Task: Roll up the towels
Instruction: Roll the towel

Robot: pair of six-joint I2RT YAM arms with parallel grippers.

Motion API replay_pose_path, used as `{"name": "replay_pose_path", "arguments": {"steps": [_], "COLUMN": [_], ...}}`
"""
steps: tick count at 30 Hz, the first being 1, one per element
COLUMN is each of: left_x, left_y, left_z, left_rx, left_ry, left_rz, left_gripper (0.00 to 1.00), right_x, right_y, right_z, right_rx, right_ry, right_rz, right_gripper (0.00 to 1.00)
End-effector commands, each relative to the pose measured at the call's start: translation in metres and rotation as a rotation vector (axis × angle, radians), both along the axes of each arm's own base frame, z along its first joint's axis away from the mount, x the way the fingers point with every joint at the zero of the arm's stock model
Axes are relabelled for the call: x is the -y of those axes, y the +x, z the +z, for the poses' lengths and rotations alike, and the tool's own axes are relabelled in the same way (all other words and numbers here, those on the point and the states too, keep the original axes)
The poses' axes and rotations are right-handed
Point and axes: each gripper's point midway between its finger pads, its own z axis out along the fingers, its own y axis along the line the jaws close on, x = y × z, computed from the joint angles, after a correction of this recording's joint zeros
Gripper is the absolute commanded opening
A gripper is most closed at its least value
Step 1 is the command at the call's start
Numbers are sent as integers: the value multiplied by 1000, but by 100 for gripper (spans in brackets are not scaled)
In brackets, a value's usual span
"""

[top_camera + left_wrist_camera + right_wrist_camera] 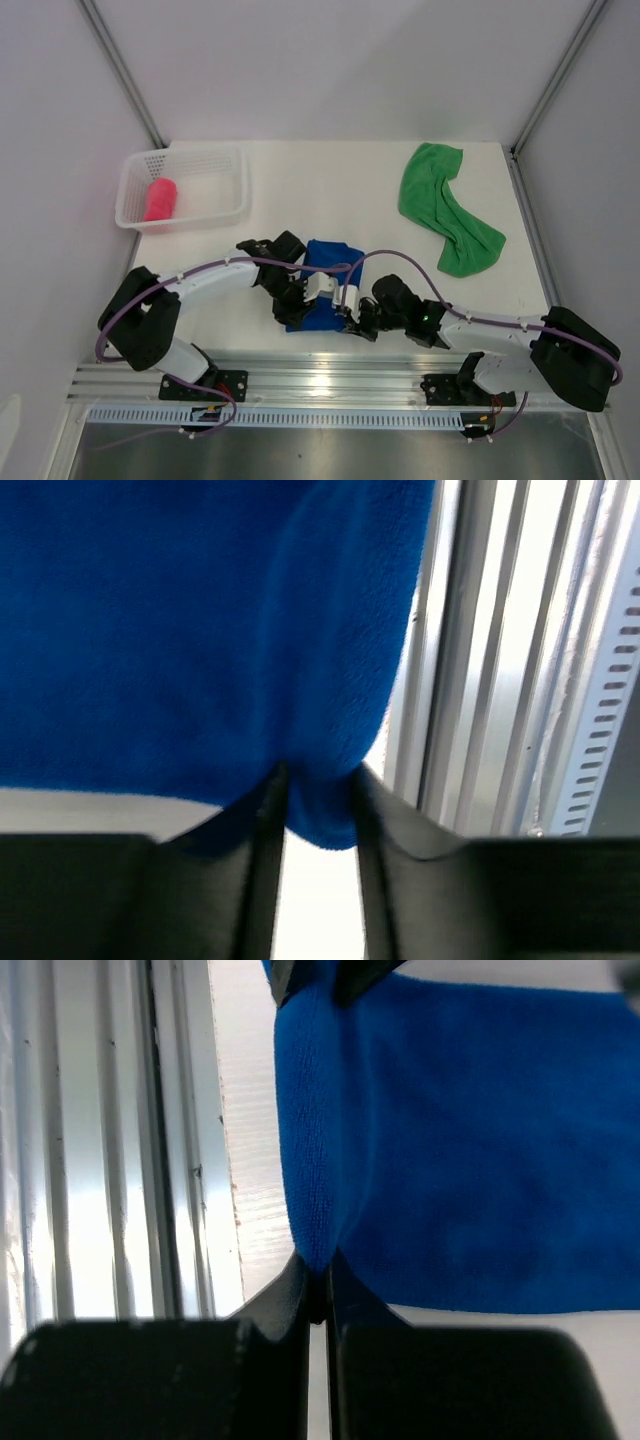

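Progress check, places given from the white basket (190,222) at the far left of the table (330,190).

- Pink towel (160,199): inside the basket, a compact upright bundle. It reads as rolled and put away, so one of three looks done.
- Blue towel (322,262): nearer than the basket and to its right, between the two arms. It lies mostly flat, with no tight roll visible.
- Left claw (315,815): open around a fold of the blue towel's near edge. The cloth bulges between its fingers (268,810), which stand a little apart around it.
- Right claw (322,1280): clenched, its tips meeting on a corner of that same near edge.
- Green towel (445,205): well to the right of the basket, at about the same depth. It lies loose and crumpled, untouched, with neither claw near it.

Judgement: the blue towel is the one in hand, and both claws are on its near edge — probably the start of a roll away from the arms, though how far any turn has gone cannot be told. What appears left is to finish the blue roll, probably carry it to the basket, then roll the green towel from scratch. Roughly a third complete — perhaps slightly more.
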Motion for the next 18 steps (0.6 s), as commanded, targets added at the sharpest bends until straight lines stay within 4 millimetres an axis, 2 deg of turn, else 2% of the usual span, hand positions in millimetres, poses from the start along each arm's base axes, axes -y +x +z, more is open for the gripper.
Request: {"name": "replay_pose_path", "arguments": {"steps": [1,3,4,11,14,15,17,18], "left_x": [5,8,9,2,3,9,8,11], "left_y": [4,6,5,-8,-5,1,3,13], "left_z": [7,8,9,13,19,22,15,12], "left_rx": [1,2,-8,-27,-18,-3,12,46], "left_ry": [-31,-37,-42,-66,-105,-134,-133,-133], "left_rz": [38,44,42,16,52,76,105,123], "left_gripper": [38,47,48,57,58,59,59,59], "right_x": [-6,-6,-5,1,2,2,3,4], "right_y": [-5,3,5,14,14,14,12,13], "right_z": [4,5,0,1,0,-1,-3,-3], "right_rx": [-152,-192,-215,-283,-284,-289,-299,-300], "right_ry": [22,30,18,53,53,55,55,60], "right_rz": [-40,-70,-83,-141,-141,-142,-144,-149], "right_gripper": [0,0,0,0,0,0,0,0]}}
